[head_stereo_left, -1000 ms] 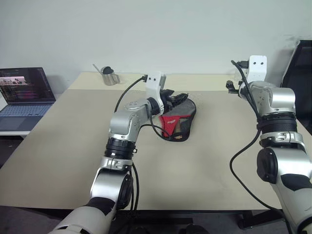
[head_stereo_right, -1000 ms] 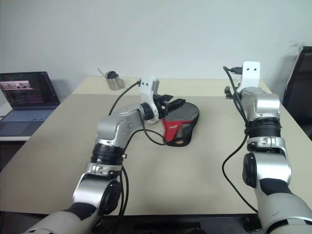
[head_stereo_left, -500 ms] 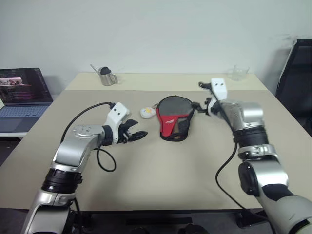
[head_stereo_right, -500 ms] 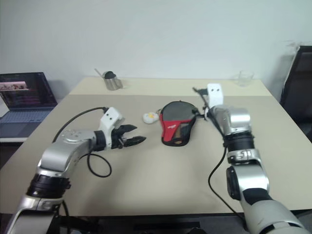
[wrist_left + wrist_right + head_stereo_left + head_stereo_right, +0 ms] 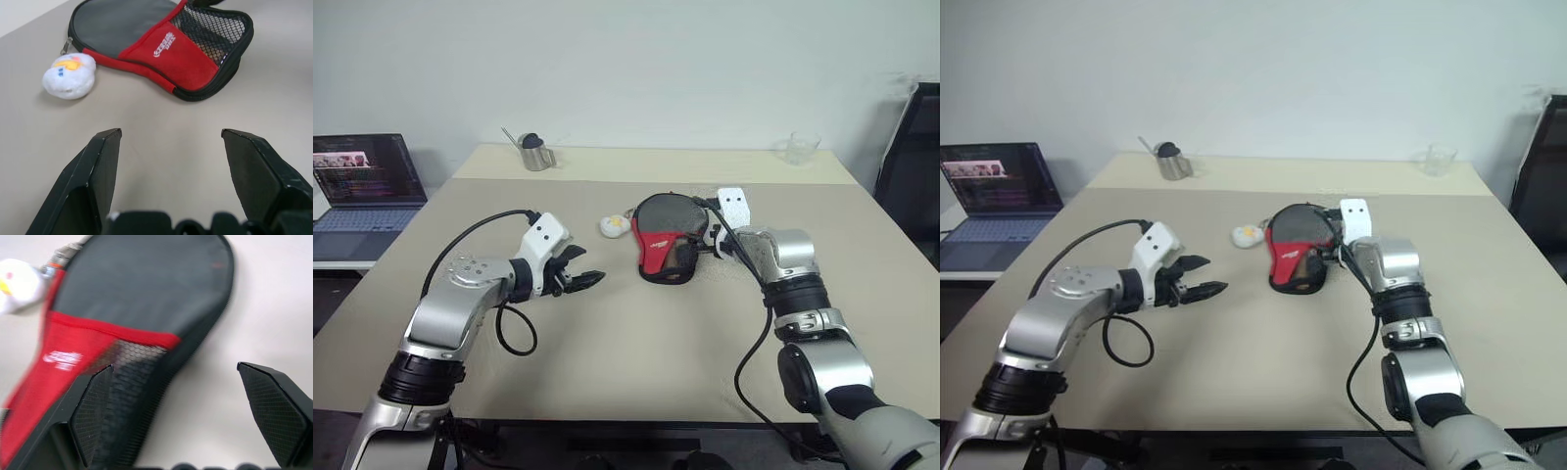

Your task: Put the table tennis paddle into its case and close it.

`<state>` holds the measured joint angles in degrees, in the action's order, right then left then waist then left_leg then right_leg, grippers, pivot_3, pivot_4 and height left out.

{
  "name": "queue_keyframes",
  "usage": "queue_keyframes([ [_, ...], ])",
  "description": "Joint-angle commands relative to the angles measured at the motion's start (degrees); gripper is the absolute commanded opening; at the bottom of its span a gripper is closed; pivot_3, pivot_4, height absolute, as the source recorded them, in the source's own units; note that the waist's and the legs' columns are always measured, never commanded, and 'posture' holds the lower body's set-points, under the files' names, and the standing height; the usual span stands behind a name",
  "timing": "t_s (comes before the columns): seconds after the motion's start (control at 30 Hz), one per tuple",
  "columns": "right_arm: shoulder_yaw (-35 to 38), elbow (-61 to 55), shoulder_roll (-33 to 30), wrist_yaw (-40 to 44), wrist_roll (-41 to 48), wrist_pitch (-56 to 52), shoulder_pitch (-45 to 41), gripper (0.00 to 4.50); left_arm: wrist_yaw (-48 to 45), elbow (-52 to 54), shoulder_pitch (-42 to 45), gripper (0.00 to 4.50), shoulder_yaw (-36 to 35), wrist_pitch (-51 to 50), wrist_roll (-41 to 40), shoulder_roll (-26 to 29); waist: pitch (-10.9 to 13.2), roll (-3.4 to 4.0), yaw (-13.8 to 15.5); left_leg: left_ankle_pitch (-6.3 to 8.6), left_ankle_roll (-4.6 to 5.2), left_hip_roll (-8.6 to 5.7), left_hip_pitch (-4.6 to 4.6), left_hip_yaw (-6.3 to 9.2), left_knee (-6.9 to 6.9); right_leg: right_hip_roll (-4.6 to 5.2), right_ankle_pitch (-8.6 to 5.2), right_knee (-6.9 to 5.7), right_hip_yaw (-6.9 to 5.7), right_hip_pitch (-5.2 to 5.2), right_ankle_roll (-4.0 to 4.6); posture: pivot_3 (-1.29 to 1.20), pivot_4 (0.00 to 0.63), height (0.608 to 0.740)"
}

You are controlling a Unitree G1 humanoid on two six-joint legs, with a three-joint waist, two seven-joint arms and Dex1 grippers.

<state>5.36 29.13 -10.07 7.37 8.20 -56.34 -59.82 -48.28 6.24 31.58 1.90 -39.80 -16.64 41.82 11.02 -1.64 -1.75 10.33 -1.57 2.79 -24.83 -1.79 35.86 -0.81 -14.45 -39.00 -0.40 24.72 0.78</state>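
The case lies flat mid-table, black above, red below, with a white logo and a mesh pocket. A small white-yellow ball rests by its zip pull. The table tennis paddle is hidden from view. My left gripper hovers low over the table, left of the case and apart from it, open and empty, its fingers pointing at the case. My right gripper sits at the case's right edge, open, one finger over the mesh pocket and the other over bare table beside it.
A laptop stands open on a side surface at far left. A metal cup is at the table's back left, a clear glass at the back right. A black chair stands right of the table.
My left arm has drawn back from the case to the left and sunk toward the table. My right arm has come down and leftward to the case's right edge.
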Motion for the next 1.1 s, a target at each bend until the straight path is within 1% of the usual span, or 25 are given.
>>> queue_keyframes([
  [0.03, -0.08, -0.98, -0.01, -0.05, 0.07, -1.17, 0.53, 4.5, -0.01, 1.09, 1.22, 3.55, -1.05, 0.24, -0.21, 0.65, 0.0, 0.0, -0.04, 0.0, 0.0, 0.0, 0.0, 0.0, 0.0, 0.0, 0.0, 0.0, 0.01, 0.0, 0.0, 0.0, 0.15, 0.74],
  [0.4, -0.48, -3.11, 2.29, -0.78, -0.26, -2.95, 3.56, 4.5, 0.42, 1.38, 1.44, 3.55, -0.26, -0.09, 0.04, -0.02, 0.0, 0.0, -0.14, 0.0, 0.0, -0.01, 0.01, -0.02, 0.01, 0.0, 0.0, -0.01, 0.02, 0.0, 0.0, 0.0, 0.15, 0.74],
  [0.73, 1.74, -2.64, 0.82, -1.21, 0.39, -2.21, 0.5, 4.5, 0.79, 0.97, 1.24, 3.55, -0.83, -0.35, 0.62, 0.92, 0.0, 0.0, -0.13, 0.0, 0.0, -0.01, 0.01, -0.02, 0.02, 0.01, 0.0, -0.01, 0.04, 0.0, 0.0, 0.0, 0.15, 0.74],
  [1.1, 1.52, -2.77, 4.44, -1.47, 0.79, -2.93, 1.29, 4.5, 1.95, 0.65, 1.14, 3.55, -0.96, -0.63, 0.59, 0.56, 0.0, 0.0, -0.12, 0.0, 0.0, -0.01, 0.01, -0.01, 0.02, 0.0, 0.0, -0.01, 0.02, 0.0, 0.0, 0.0, 0.15, 0.74],
])
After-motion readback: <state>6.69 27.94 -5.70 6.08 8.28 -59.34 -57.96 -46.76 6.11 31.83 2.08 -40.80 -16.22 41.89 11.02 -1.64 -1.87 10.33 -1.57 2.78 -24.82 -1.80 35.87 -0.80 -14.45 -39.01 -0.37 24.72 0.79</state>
